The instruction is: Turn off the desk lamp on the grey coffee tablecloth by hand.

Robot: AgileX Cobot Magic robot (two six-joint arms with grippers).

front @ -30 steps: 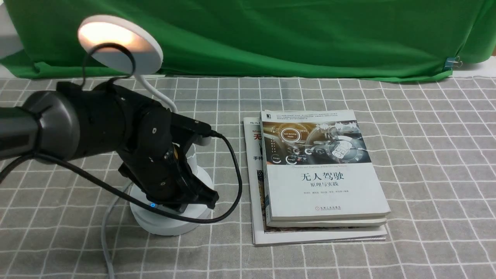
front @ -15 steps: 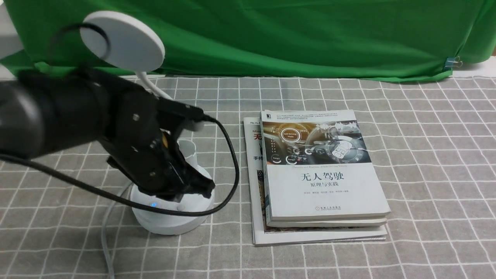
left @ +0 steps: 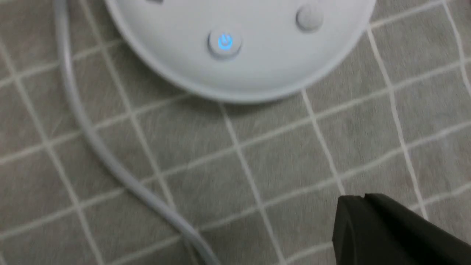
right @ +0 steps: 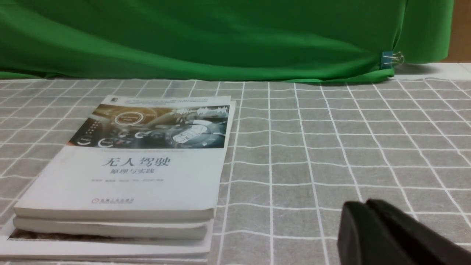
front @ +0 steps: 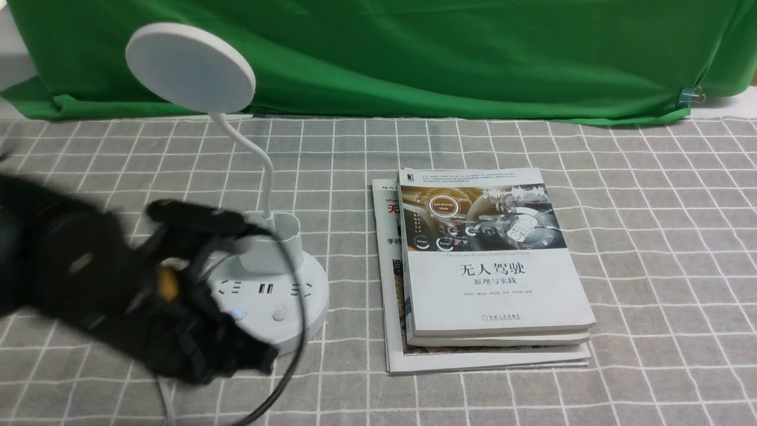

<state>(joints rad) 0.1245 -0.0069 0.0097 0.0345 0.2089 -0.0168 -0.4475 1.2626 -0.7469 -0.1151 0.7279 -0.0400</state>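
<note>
The white desk lamp (front: 269,284) stands on the grey coffee tablecloth (front: 650,236), left of centre. Its disc head (front: 189,68) is dark. A small blue light glows on one button (front: 239,312) of the round base, and a plain button (front: 279,315) sits beside it. My left gripper (front: 260,361), the hand, is motion-blurred at the near left, just off the base's front rim and not touching it. The left wrist view shows its shut, empty tip (left: 362,198) above the cloth, short of the blue-lit button (left: 225,42). My right gripper (right: 366,204) is shut and empty, well above bare cloth.
Stacked books (front: 485,266) lie right of the lamp, on a magazine. The lamp's white cable (left: 92,140) runs across the cloth from the base toward the near edge. A green cloth (front: 414,53) hangs along the back, with a binder clip (front: 689,94) at its right end.
The lamp head was lit one second ago and has been dark since. My left arm has drawn back from over the base toward the near left.
</note>
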